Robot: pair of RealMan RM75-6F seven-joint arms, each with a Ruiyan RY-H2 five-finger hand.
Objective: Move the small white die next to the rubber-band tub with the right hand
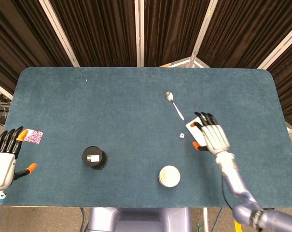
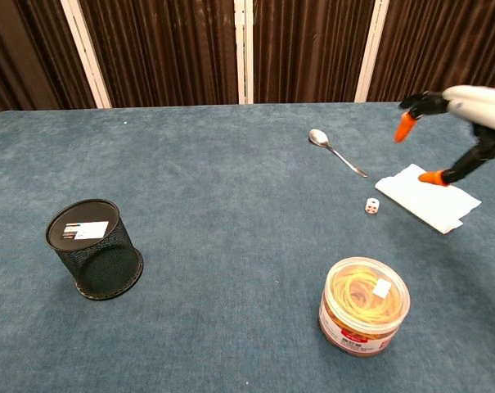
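Observation:
The small white die [image 1: 181, 136] [image 2: 371, 205] lies on the blue table between a spoon and a white paper sheet. The rubber-band tub [image 1: 169, 176] [image 2: 363, 305], with a clear lid over yellow bands, stands nearer the front edge. My right hand [image 1: 211, 135] [image 2: 464, 120] hovers open above the paper sheet, just right of the die, fingers spread with orange tips, holding nothing. My left hand [image 1: 4, 154] stays open at the table's left front corner.
A metal spoon [image 1: 174, 104] [image 2: 335, 149] lies behind the die. The white paper sheet [image 1: 196, 126] [image 2: 427, 196] is partly under my right hand. A black mesh cup [image 1: 94, 157] [image 2: 94, 248] stands front left. A pink patterned card [image 1: 34, 136] lies near the left hand.

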